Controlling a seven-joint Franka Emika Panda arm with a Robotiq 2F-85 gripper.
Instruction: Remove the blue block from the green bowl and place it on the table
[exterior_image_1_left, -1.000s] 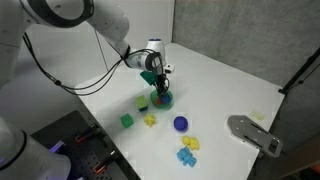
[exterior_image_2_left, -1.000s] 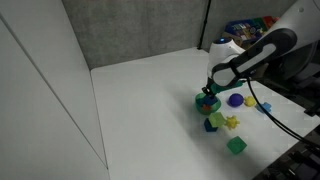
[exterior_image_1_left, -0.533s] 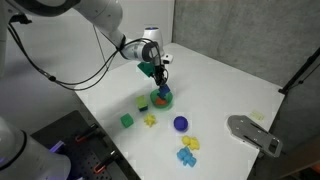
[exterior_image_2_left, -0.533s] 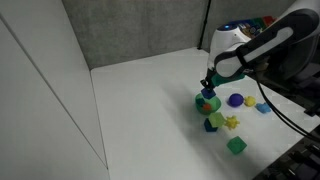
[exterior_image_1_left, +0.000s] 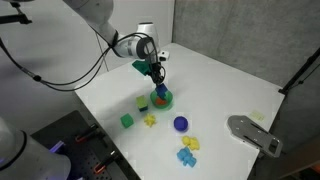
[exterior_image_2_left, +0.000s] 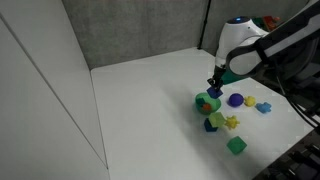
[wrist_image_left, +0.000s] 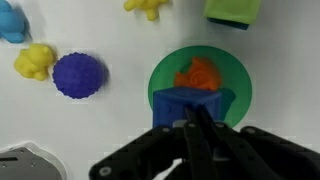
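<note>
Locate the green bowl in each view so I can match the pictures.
In an exterior view: green bowl sits near the picture's centre.
In an exterior view: green bowl sits right of centre.
Wrist view: green bowl lies centre-right, with an orange piece inside.
Shared landmark: the dark-blue round object close beside it.

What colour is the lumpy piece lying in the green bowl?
Orange. The piece shows best in the wrist view, in the green bowl past the blue block.
</note>
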